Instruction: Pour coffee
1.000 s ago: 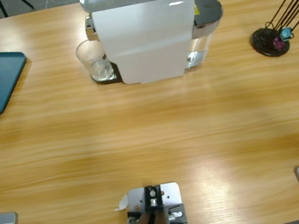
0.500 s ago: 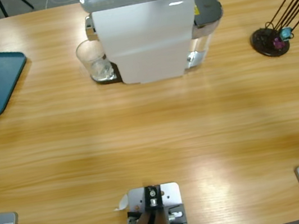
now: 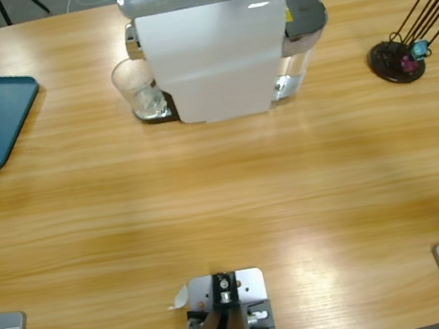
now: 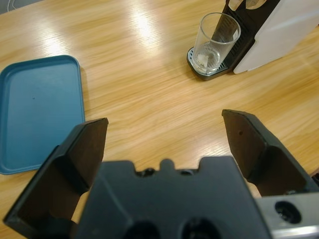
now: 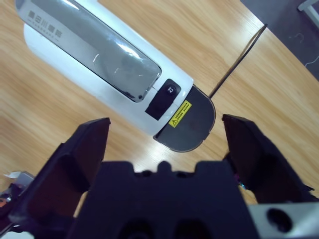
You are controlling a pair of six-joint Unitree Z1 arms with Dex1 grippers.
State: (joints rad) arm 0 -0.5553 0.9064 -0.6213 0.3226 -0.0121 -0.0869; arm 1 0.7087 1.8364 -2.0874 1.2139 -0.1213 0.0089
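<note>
- Left pincer [image 4: 164,134]: black jaws spread wide apart and holding nothing, hovering over the long wooden bench [image 4: 149,89]. It is aimed so that the clear drinking glass [image 4: 215,42] lies ahead and to its upper right, a likely line for a grasp.
- Right pincer [image 5: 164,134]: jaws likewise apart and empty, looking straight down on the top of the white box-shaped coffee machine [image 5: 99,64]. The machine's black button [image 5: 164,98] sits just ahead of the jaws, a pose that suits pressing it.
- Clear drinking glass: upright on the machine's dark drip tray [image 4: 202,69], under the spout, so as to catch the brew.
- Coffee [image 4: 207,59]: only a pale shallow trace at the bottom of the glass, if any; it is hard to tell. In my judgement the pour has hardly started.
- Teal rectangular tray [image 4: 37,117]: to the left of the left pincer, well apart from the glass, out of the path.
- Dark round stand with thin sticks [image 3: 397,59]: far side of the machine, clear of both pincers.
- Bare bench lies between left pincer and glass; nothing obstructs.
</note>
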